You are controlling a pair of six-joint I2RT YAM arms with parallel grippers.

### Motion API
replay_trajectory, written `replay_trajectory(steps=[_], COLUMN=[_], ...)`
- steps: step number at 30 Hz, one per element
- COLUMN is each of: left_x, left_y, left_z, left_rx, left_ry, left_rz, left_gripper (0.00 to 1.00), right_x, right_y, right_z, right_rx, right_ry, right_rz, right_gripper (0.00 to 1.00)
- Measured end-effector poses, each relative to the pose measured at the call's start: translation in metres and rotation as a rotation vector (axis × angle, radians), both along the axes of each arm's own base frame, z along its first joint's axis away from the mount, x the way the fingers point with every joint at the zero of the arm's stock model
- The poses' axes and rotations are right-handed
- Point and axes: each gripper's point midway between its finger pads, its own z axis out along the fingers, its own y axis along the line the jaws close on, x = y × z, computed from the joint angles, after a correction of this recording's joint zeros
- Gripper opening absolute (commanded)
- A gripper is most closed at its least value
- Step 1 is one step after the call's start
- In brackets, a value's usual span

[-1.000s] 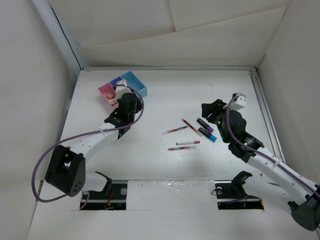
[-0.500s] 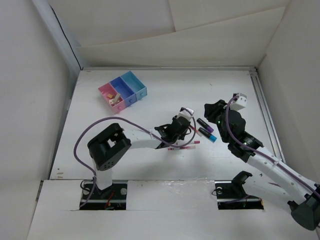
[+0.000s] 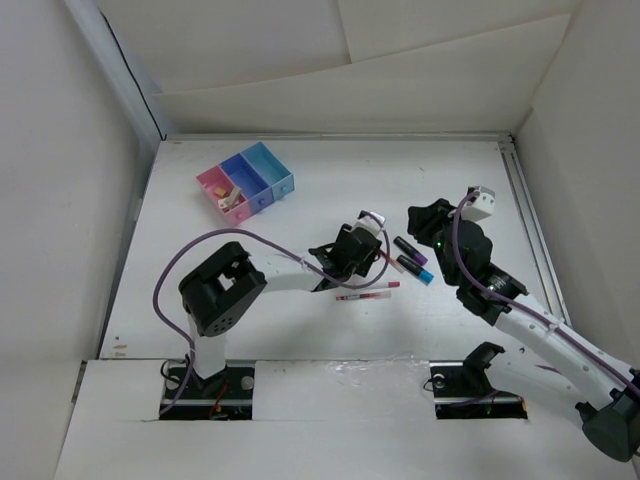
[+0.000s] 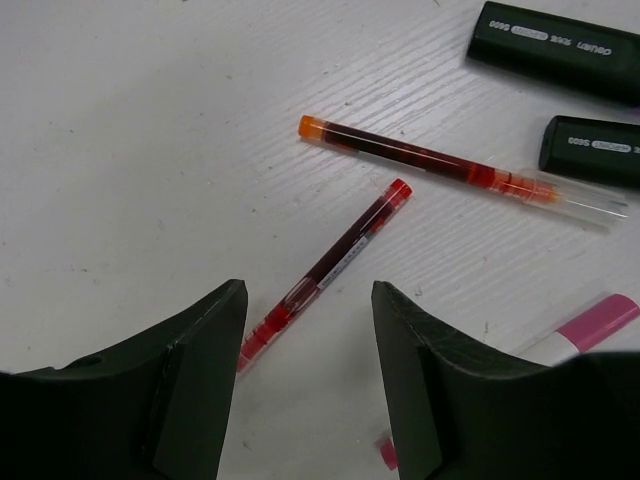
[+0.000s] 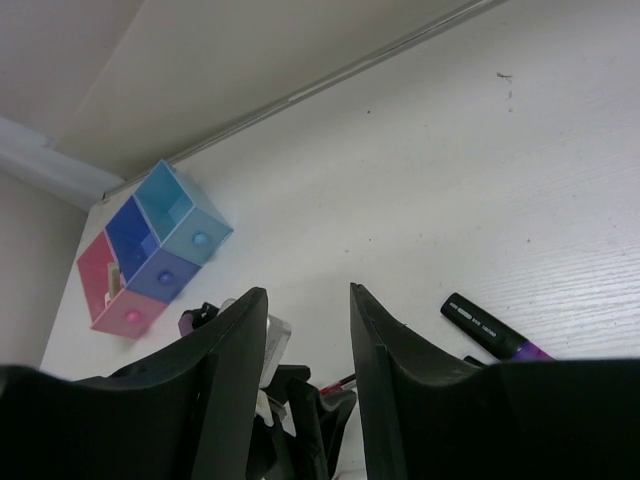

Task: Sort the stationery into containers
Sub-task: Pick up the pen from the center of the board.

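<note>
**Top view.** The left end effector (image 3: 352,256) hangs over the middle of the white desk (image 3: 300,215), among the loose stationery. A thin pink-and-white pen (image 3: 367,296) lies on the desk just on the near side of it. Two short dark markers (image 3: 408,246) lie between the two arms, and the right end effector (image 3: 422,222) hovers just beside them. The three joined plastic bins (image 3: 246,180), pink, medium blue and light blue, sit at the far left, well apart from the pens. Small beige erasers (image 3: 233,200) lie in the pink one.

**Left wrist view.** The left end effector's fingers (image 4: 190,370) are spread wide and hold nothing. A translucent red pen (image 4: 330,262) lies flat on the desk in the gap between them, untouched. An orange-capped red pen (image 4: 440,165) lies beyond it, beside the markers.

**Right wrist view.** The right end effector is released and empty above the desk. One purple-ended marker (image 5: 490,330) lies to its right, and the bins show far to the left.
</note>
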Motion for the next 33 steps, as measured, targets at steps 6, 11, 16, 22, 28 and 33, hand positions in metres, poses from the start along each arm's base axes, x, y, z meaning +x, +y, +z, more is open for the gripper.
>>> replay_trajectory(steps=[6,11,16,22,28,33], left_x=[0.008,0.009,0.010,0.010,0.012,0.014], left_y=[0.009,0.010,0.011,0.016,0.028,0.053], left_z=[-0.014,-0.022,-0.026,-0.027,-0.027,-0.025], left_rx=[0.039,0.077,0.096,0.122,0.153,0.194], left_ry=[0.022,0.037,0.041,0.039,0.021,-0.006], left_rz=[-0.004,-0.012,-0.015,-0.001,0.041,0.141], left_gripper=[0.49,0.40,0.27,0.11,0.00,0.00], right_x=[0.000,0.000,0.000,0.000,0.000,0.000], right_y=[0.000,0.000,0.000,0.001,0.001,0.001], right_z=[0.000,0.000,0.000,-0.001,-0.001,-0.001], right_rx=[0.000,0.000,0.000,-0.002,-0.002,-0.002], right_ry=[0.000,0.000,0.000,0.003,0.003,0.004], right_rz=[0.000,0.001,0.001,0.001,0.002,0.002], right_gripper=[0.45,0.45,0.45,0.45,0.45,0.45])
